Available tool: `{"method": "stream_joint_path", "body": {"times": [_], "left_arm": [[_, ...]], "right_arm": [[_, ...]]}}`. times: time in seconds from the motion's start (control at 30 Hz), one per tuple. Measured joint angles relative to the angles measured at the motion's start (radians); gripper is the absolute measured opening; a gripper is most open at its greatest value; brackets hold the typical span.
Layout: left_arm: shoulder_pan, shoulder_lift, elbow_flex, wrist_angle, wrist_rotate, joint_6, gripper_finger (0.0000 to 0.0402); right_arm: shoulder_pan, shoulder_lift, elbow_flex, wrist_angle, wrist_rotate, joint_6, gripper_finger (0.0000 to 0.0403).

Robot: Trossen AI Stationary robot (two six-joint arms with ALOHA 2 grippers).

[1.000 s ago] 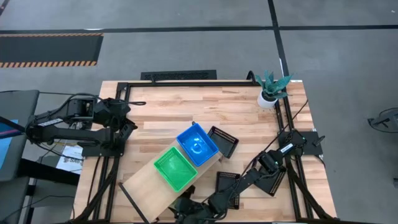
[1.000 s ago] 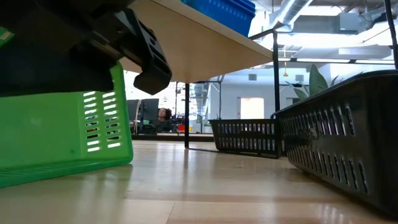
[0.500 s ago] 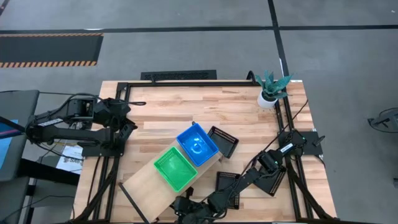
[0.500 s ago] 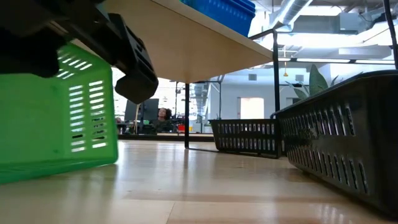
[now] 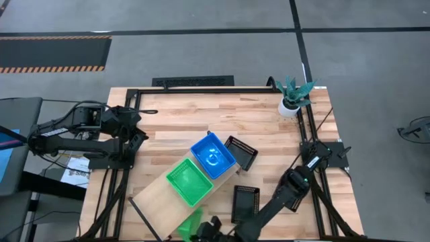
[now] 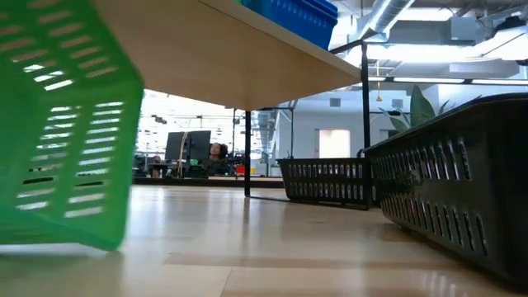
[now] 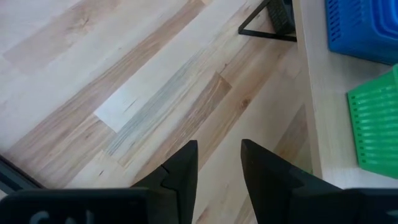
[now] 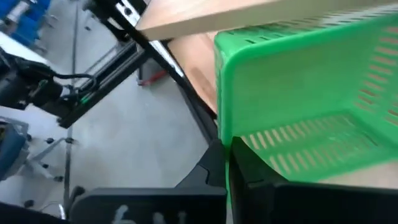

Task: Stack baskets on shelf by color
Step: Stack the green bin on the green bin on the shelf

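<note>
right gripper (image 8: 227, 163) is pinched on the rim of a green perforated plastic basket (image 8: 298, 93) at the near edge, tilted up, probably headed for the pale wooden shelf (image 5: 158, 196)

The right gripper (image 8: 227, 163) sits low at about six o'clock on the table, its arm stretched from four o'clock, fingers pinched together on a green basket's (image 8: 298, 93) rim. The left gripper (image 7: 219, 163) waits near nine o'clock, jaws seemingly slightly parted.

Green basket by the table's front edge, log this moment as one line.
right gripper: shut on green basket, tilted off table | left gripper: idle over table | shelf: one green, one blue stack
</note>
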Motion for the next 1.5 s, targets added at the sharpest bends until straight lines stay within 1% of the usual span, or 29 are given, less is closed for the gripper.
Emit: {"method": "stream_joint_path", "body": {"times": [0.07, 0.23, 0.37, 0.5, 0.67, 0.77, 0.87, 1.03, 1.17, 1.3, 1.4, 1.5], "left_arm": [[0.000, 0.000, 0.000, 0.000, 0.000, 0.000, 0.0110], [0.000, 0.000, 0.000, 0.003, -0.001, -0.001, 0.0110], [0.000, 0.000, 0.000, 0.013, 0.000, -0.002, 0.0110], [0.000, 0.000, 0.000, 0.015, 0.002, -0.002, 0.0110], [0.000, 0.000, 0.000, 0.015, 0.036, -0.011, 0.0110], [0.000, 0.000, 0.000, 0.015, 0.056, -0.018, 0.0110], [0.000, 0.000, 0.000, 0.015, 0.056, -0.032, 0.0110], [0.000, 0.000, 0.000, 0.015, 0.063, -0.047, 0.0110], [0.000, 0.000, 0.000, 0.015, 0.093, -0.059, 0.0110], [0.000, 0.000, 0.000, 0.019, 0.108, -0.098, 0.0110], [0.000, 0.000, 0.000, 0.019, 0.108, -0.128, 0.0110], [0.000, 0.000, 0.000, 0.018, 0.108, -0.143, 0.0110]], "right_arm": [[0.011, -0.041, -0.033, -0.047, 0.004, 0.052, 0.0004], [0.029, -0.108, -0.035, -0.229, -0.007, 0.111, 0.0003], [0.030, -0.163, -0.035, -0.330, -0.065, 0.099, 0.0002], [0.029, -0.222, -0.035, -0.383, -0.130, 0.088, 0.0002], [0.046, -0.318, -0.035, -0.391, -0.268, 0.042, 0.0001], [0.065, -0.386, -0.035, -0.399, -0.290, 0.017, 0.0001], [0.085, -0.459, -0.035, -0.392, -0.288, -0.024, 0.0001], [0.113, -0.588, -0.035, -0.367, -0.238, -0.159, 0.0001], [0.100, -0.671, -0.035, -0.371, -0.160, -0.368, 0.0001], [0.034, -0.726, -0.034, -0.412, -0.149, -0.606, 0.0000], [-0.024, -0.737, -0.034, -0.464, -0.151, -0.783, 0.0000], [-0.085, -0.737, -0.035, -0.513, -0.154, -0.926, 0.0000]]}}
